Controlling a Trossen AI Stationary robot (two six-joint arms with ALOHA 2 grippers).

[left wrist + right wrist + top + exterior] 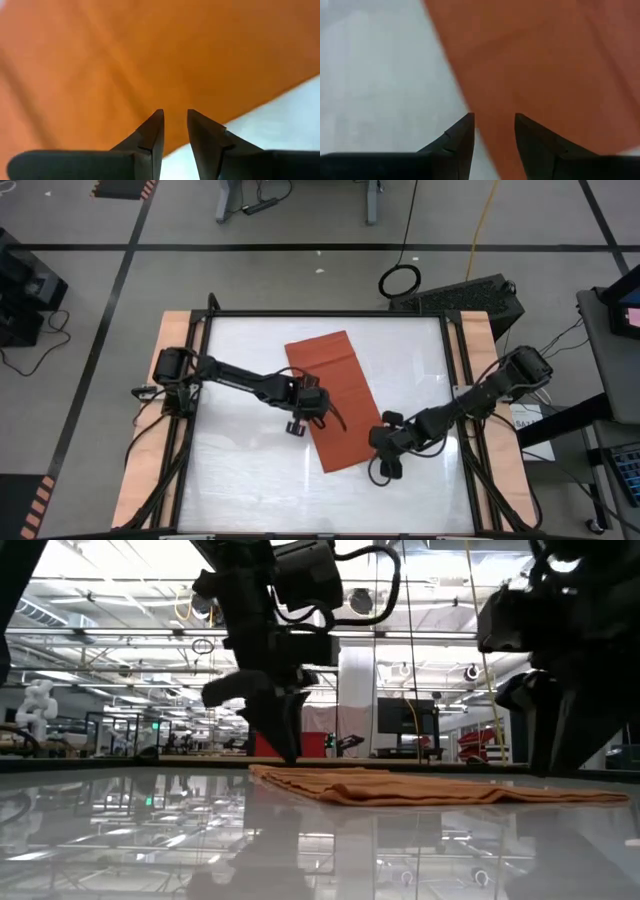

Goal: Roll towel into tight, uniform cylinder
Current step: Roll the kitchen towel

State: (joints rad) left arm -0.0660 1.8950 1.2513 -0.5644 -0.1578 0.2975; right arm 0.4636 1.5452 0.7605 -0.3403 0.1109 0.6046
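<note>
High view, tabletop: the white table [240, 470] carries one towel [330, 395], a rust-orange strip lying flat and skewed, running from near the far edge toward the near right. No roll has been started; it reads as fully flat.
Left arm: it reaches in from the left side, and the left gripper [298, 423] sits at the towel's left long edge, about midway along its length.
Left jaws: in the left wrist view the left gripper's [175, 122] fingers stand a small way apart with the cloth's border directly under the gap. They are parted and hold nothing; the placement suits pinching that border.
Towel, low view: the cloth [440, 788] lies low against the surface with only slight ripples, so nothing is lifted.
Right arm: it comes in from the right side, and the right gripper [385, 442] is set at the towel's near right corner.
Right jaws: the right wrist view shows the right gripper's [494, 125] fingers parted wider, straddling the cloth's edge, unclenched and empty.
Judgement: each gripper is poised over an edge, probably to take hold and begin the first turn.
</note>
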